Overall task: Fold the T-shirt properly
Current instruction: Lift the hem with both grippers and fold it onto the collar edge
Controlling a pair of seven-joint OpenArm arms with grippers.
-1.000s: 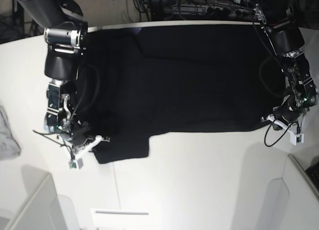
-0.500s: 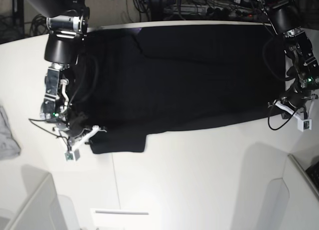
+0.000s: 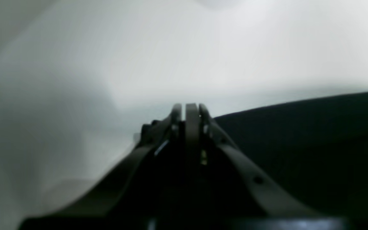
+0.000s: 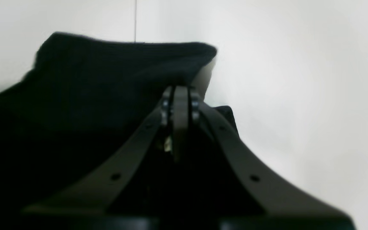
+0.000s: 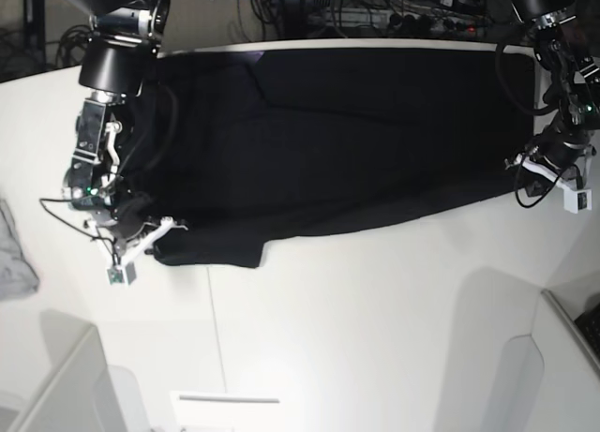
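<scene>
Black fabric fills the upper half of the base view: the T-shirt is spread flat across the white bench, reaching from the upper left of the frame to the upper right, with a sleeve-like flap hanging lower at the left end. No print is seen on the side that faces up.

At the left of the base view, the right end effector is set at the lower left corner of the T-shirt. In the right wrist view its fingers are pressed together at the centre of the frame with black cloth around and below them, so the right end effector is seen closed on the T-shirt, whose edge is raised above the bench.

At the right edge of the base view, the left end effector is placed at the right end of the garment. In the blurred left wrist view its fingers are drawn together too; the left end effector is closed, with the T-shirt dark at the lower right and beneath it, and is taken to be pinching the cloth's edge.

A small grey cloth is seen at the far left edge, well apart from the garment.
</scene>
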